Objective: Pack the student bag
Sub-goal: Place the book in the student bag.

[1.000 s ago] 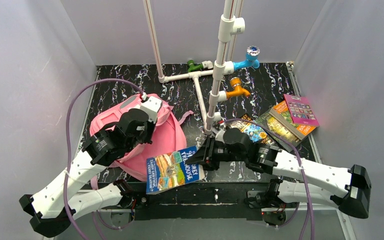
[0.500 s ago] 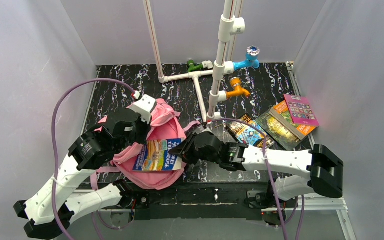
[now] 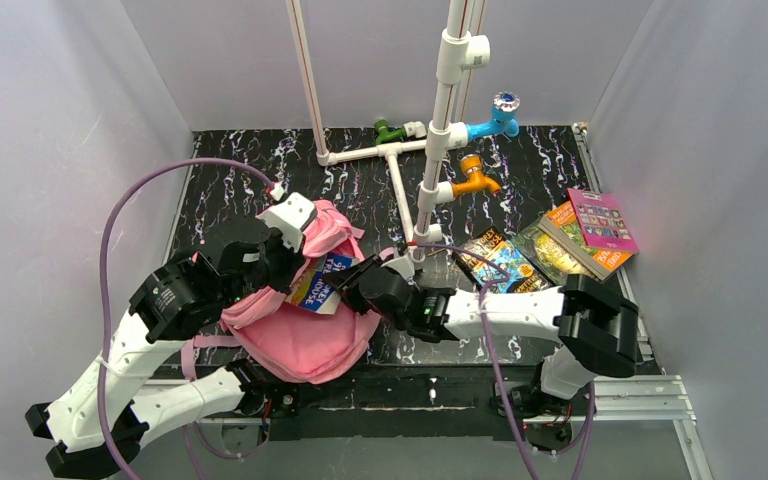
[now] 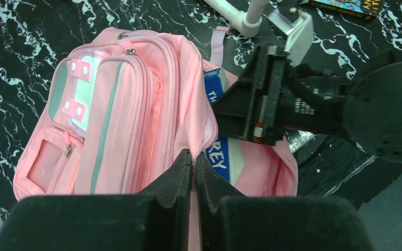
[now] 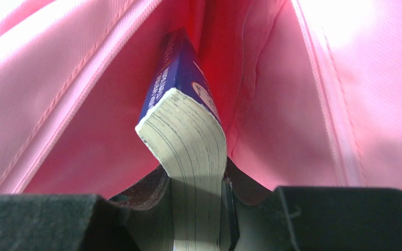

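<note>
Backpack [image 4: 110,130] pink, grey-striped, mouth agape; left gripper [image 4: 193,157] pinches rim, right gripper [image 5: 196,178] clamps book [image 5: 188,130].

Student bag [image 3: 305,345] hides part of the book [image 3: 318,287].

- The table [image 3: 520,165] has a black top veined with white, and pale walls close it in on three sides.
- The student bag [image 3: 305,340], pink, lies at the near left, with its lower end reaching the table's near edge.
- A white pipe frame [image 3: 392,180] lies flat across the far middle, with uprights rising from it.
- Four books are fanned out at the right: a colourful paperback [image 3: 500,258] nearest the middle, a green book [image 3: 557,255] touching it, then an orange book [image 3: 585,243] by the right edge.
- A pink book [image 3: 601,219] lies on top of the orange one.
</note>
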